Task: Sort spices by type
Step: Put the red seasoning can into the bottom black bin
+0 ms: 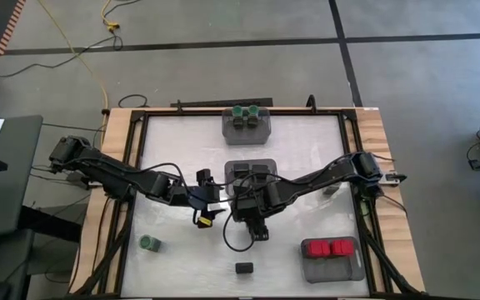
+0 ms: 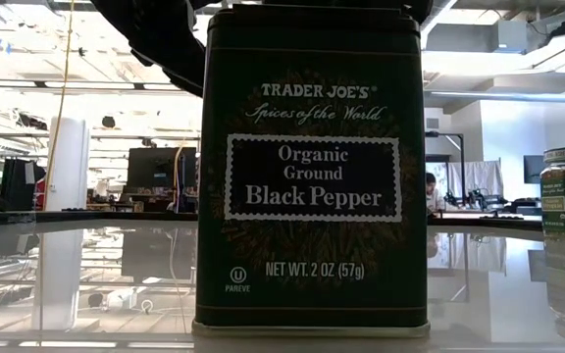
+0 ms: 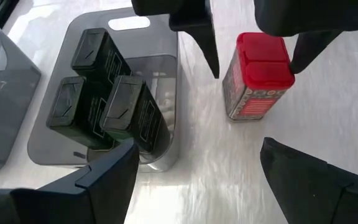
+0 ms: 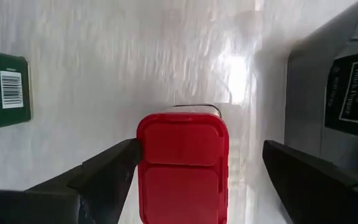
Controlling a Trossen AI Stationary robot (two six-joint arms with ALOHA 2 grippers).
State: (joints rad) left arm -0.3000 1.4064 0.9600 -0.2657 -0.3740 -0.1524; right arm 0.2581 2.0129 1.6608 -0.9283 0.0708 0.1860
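The right gripper (image 4: 194, 174) is straddling the red-capped jar (image 4: 183, 165), jaws apart, one finger touching; closing off-centre is risking tipping it. Left gripper (image 3: 197, 171) jaws apart

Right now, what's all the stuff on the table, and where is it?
Black pepper tins: four, black; three in the middle bin, one loose near the table's edge.
Green-capped jars: four; two in the bin at the opposite edge, one loose on each arm's side.
Red-capped jars: three; two in the right-side bin, one between the right claw's fingers.
Left claw: dark, open, beside the middle bin.
Right claw: dark, open.
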